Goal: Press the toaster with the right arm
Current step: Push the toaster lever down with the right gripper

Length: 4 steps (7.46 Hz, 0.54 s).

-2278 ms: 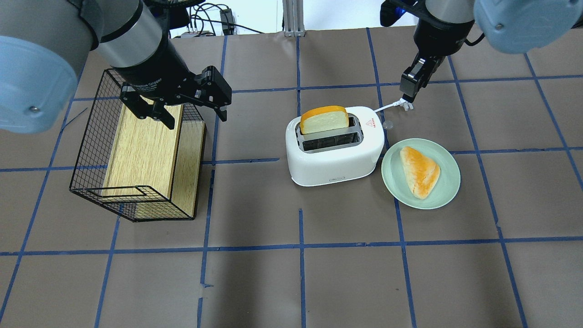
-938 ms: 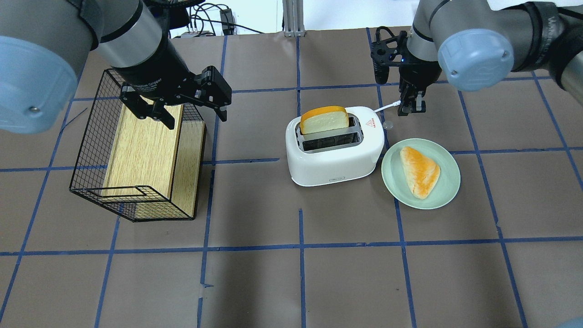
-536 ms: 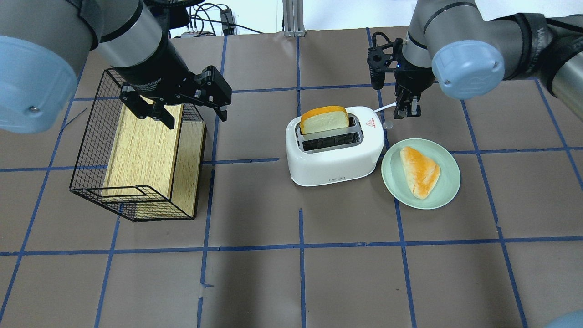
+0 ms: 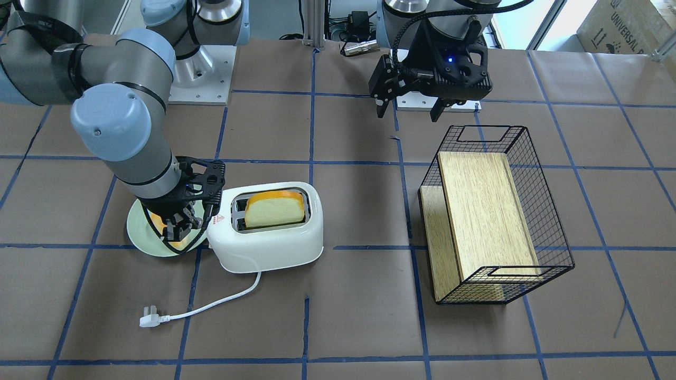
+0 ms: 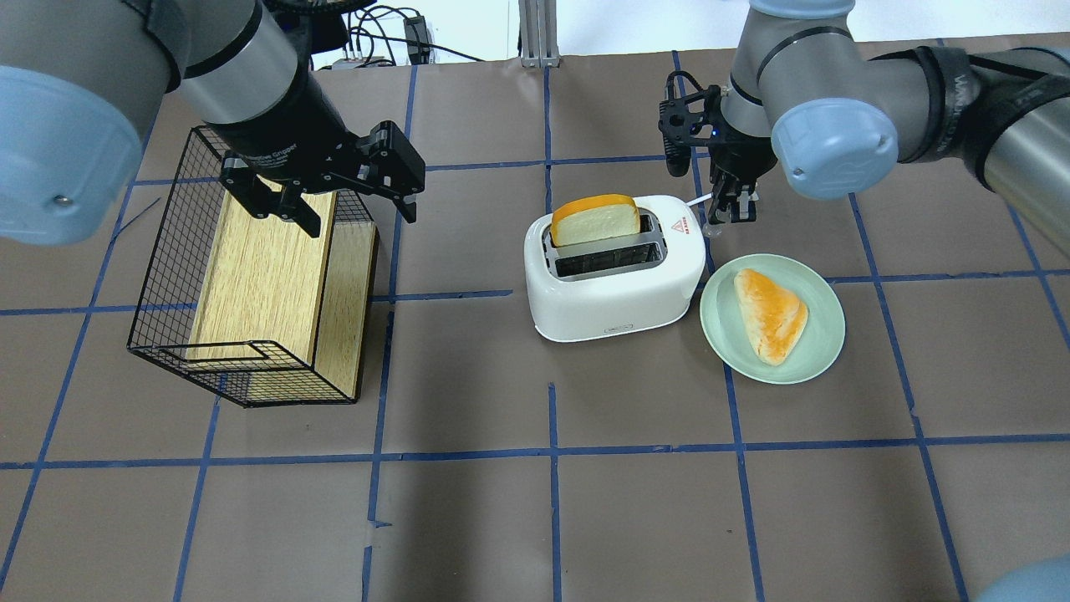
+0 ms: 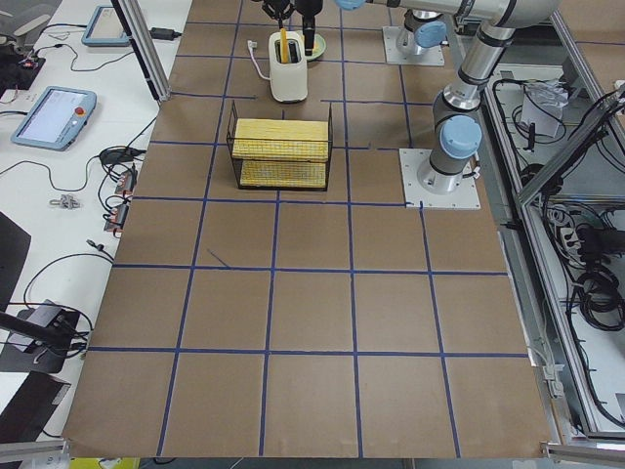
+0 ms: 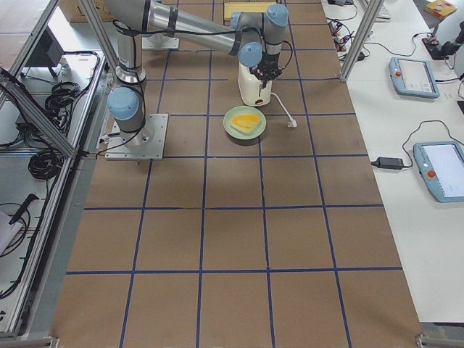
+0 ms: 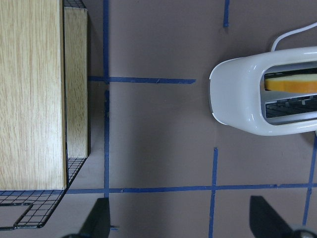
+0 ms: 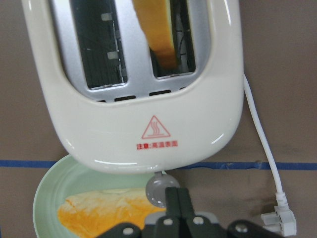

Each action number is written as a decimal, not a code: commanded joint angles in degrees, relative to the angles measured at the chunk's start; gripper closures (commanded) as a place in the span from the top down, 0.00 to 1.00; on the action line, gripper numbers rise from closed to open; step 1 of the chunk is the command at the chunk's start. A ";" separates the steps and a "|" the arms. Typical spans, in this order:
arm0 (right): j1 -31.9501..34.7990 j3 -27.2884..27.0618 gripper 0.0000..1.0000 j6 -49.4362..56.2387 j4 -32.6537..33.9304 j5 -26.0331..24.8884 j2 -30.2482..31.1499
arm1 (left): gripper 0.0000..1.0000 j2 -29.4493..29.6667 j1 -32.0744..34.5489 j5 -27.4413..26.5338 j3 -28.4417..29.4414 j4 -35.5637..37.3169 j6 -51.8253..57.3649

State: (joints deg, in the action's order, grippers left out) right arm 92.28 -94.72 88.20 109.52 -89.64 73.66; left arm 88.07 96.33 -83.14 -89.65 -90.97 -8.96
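Note:
The white two-slot toaster (image 5: 614, 284) stands mid-table, with a slice of bread (image 5: 595, 219) upright in its far slot. Its silver lever knob (image 9: 157, 191) sticks out of the end that has the red triangle mark (image 9: 155, 128). My right gripper (image 5: 726, 211) is shut and empty. Its fingertips (image 9: 177, 198) hang just over the knob's edge, beside the toaster's right end (image 4: 216, 232); I cannot tell if they touch it. My left gripper (image 5: 359, 219) is open and empty above the bare table.
A pale green plate (image 5: 823, 334) with a bread piece (image 5: 771, 313) sits right next to the toaster's knob end. The white cord and plug (image 4: 150, 318) trail on the far side. A black wire basket (image 5: 167, 276) holds a wooden block (image 5: 259, 276) at the left.
My right arm has swung left and down from over the plug to the toaster's knob end, with its gripper shut throughout. The left arm, toaster and plate have not moved.

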 commanded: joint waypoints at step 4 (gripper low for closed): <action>0.10 -5.74 0.10 0.31 7.02 -0.01 -0.36 | 1.00 0.00 0.00 0.00 0.00 0.00 0.00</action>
State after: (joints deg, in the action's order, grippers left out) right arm 92.39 -99.47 88.45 115.48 -89.66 73.29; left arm 88.07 96.33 -83.14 -89.65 -90.97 -8.97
